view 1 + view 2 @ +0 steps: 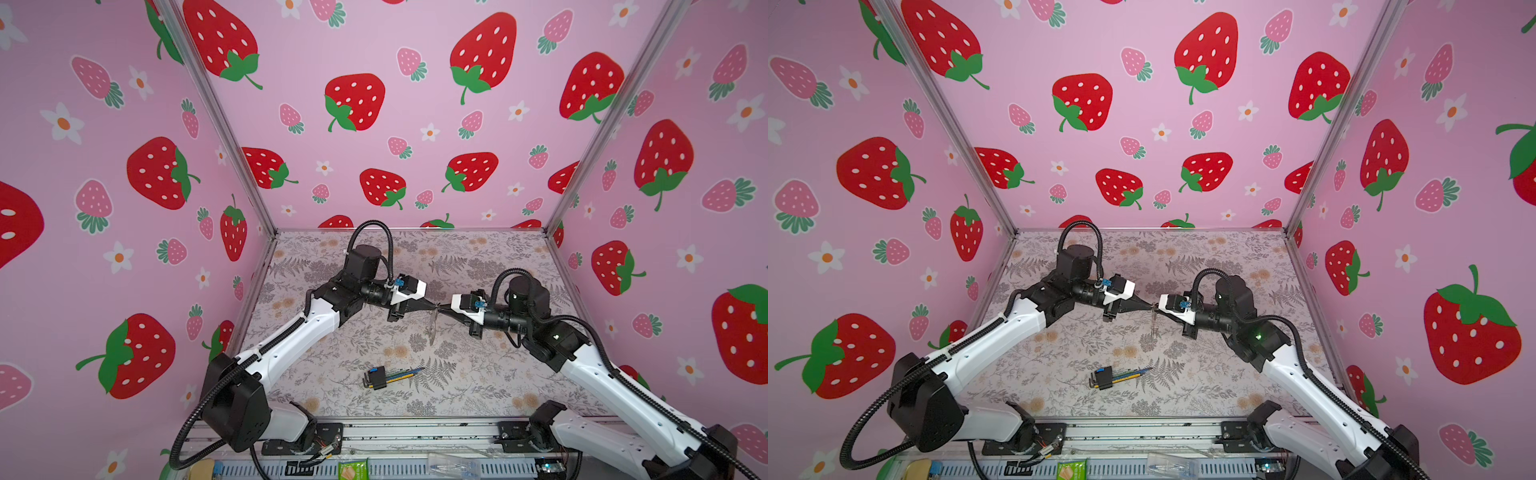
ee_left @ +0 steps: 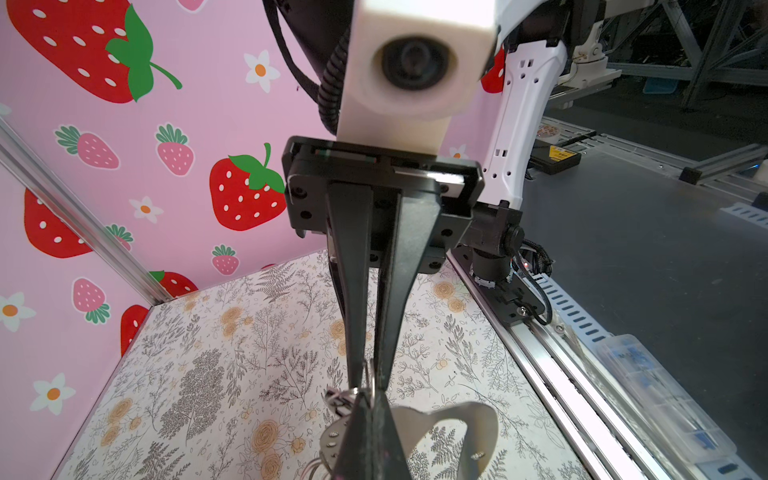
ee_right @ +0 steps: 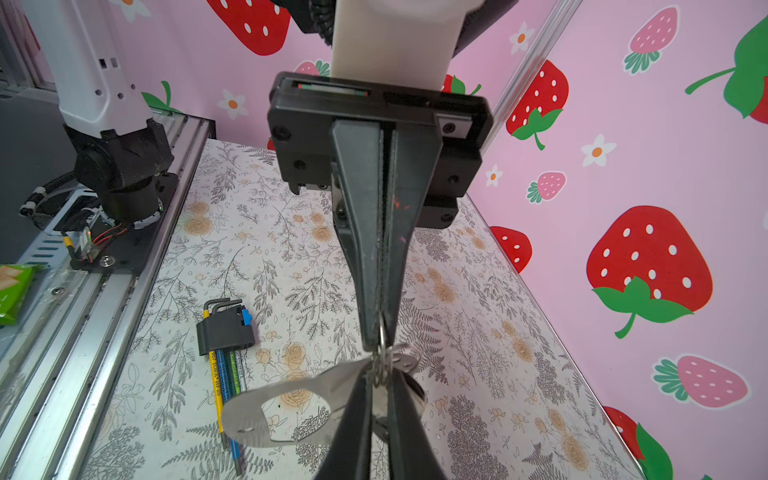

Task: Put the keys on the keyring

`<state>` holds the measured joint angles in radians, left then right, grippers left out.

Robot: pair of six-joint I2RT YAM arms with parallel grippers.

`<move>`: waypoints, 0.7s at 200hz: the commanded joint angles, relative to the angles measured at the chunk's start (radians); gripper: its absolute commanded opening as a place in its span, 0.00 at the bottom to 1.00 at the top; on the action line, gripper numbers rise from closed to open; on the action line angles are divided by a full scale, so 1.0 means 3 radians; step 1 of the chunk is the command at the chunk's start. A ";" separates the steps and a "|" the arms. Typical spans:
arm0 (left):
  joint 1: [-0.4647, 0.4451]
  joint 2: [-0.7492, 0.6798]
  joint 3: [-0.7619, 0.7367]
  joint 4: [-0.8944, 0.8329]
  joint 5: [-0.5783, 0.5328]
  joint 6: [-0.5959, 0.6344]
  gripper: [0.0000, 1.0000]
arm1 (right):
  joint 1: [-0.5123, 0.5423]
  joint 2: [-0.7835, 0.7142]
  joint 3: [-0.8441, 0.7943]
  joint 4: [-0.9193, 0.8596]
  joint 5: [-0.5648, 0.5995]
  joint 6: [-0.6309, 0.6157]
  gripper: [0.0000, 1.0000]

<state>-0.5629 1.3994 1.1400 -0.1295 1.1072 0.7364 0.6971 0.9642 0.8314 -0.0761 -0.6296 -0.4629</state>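
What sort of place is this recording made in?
Probably a robot test cell in a lab: a tabletop booth with strawberry-print walls on an aluminium frame, two arms bolted to a rail, and workshop racking beyond the open side.

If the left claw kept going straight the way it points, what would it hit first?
The right gripper, almost at once: they point tip to tip, with only the small metal ring pinched by the left gripper between them.
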 commanded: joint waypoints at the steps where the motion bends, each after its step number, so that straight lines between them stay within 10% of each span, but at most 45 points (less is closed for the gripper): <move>1: -0.0013 -0.0068 0.0053 -0.0003 0.0057 0.0102 0.00 | -0.0027 -0.0071 0.0056 0.0004 -0.0093 0.0045 0.14; 140: -0.0016 -0.0087 0.0056 -0.0050 0.0059 0.0178 0.00 | -0.0083 0.0023 0.0106 0.0045 -0.0283 0.0121 0.10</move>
<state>-0.5629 1.3994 1.1400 -0.1360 1.1069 0.7609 0.6777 0.9630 0.8314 -0.0689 -0.6746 -0.4374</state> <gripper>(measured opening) 0.050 0.102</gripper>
